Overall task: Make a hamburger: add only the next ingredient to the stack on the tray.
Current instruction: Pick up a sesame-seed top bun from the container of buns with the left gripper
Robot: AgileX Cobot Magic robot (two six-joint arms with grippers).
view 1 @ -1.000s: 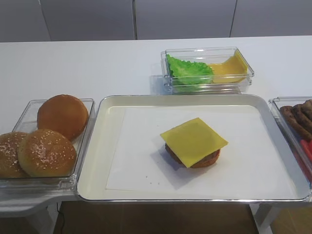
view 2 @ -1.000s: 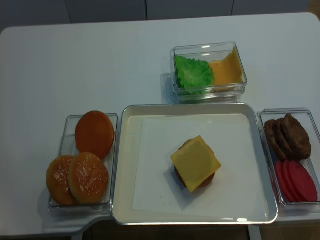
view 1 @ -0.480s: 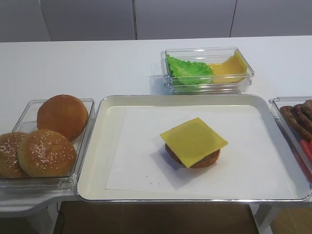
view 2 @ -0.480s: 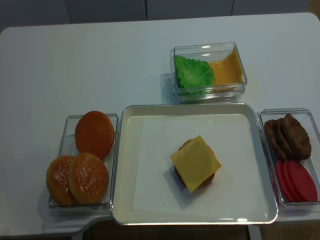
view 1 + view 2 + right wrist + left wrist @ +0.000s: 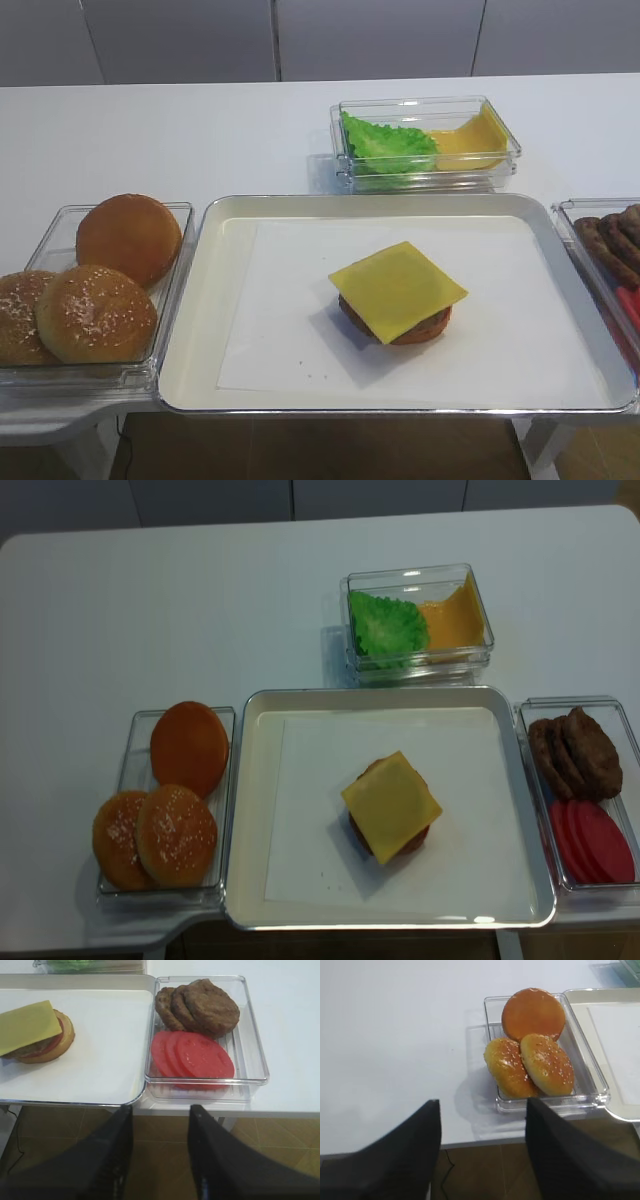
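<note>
Nearby, two domed sesame-seeded bun tops (image 5: 176, 834) sit in a clear plastic tub (image 5: 134, 770) left of the shiny metal tray (image 5: 390, 917), where a square cheese-topped stack (image 5: 391, 807) waits; both grippers, left gripper (image 5: 482, 1152) and right gripper (image 5: 160, 1152), hang with jaws apart, holding nothing.

Golden-brown bun top (image 5: 176, 834) speckled with pale seeds; yellow cheese slice (image 5: 391, 807) over reddish-brown patty (image 5: 400, 327); silver tray (image 5: 250, 810) lined white; red tomato slices (image 5: 192, 1054)
</note>
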